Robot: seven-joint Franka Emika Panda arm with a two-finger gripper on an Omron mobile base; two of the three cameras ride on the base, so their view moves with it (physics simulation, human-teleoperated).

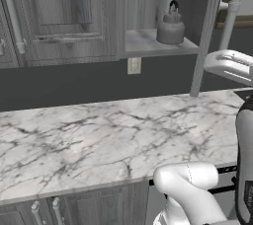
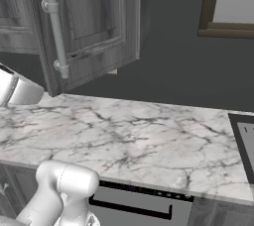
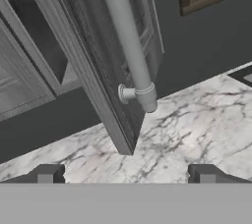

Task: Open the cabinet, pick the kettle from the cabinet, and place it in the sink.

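The cabinet door (image 3: 103, 61) stands open, the kettle (image 1: 170, 26) on its shelf (image 1: 148, 44). The hand (image 3: 126, 175), spread wide and empty, risks catching the door's bar handle (image 3: 129, 41) when reaching in.

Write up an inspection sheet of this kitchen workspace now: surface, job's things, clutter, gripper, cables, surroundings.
Surface: white marble counter, bare where seen.
Job's things: cabinet stands open, its door swung out with the silver bar handle facing the hand; kettle upright on the pale shelf inside; corner of the sink at the right edge of the right base view.
Clutter: nothing seen.
Gripper: gripper open, empty, short of the handle, not touching it.
Cables: nothing seen.
Surroundings: dark wall, wall outlet, wood-framed window, low cabinets below.
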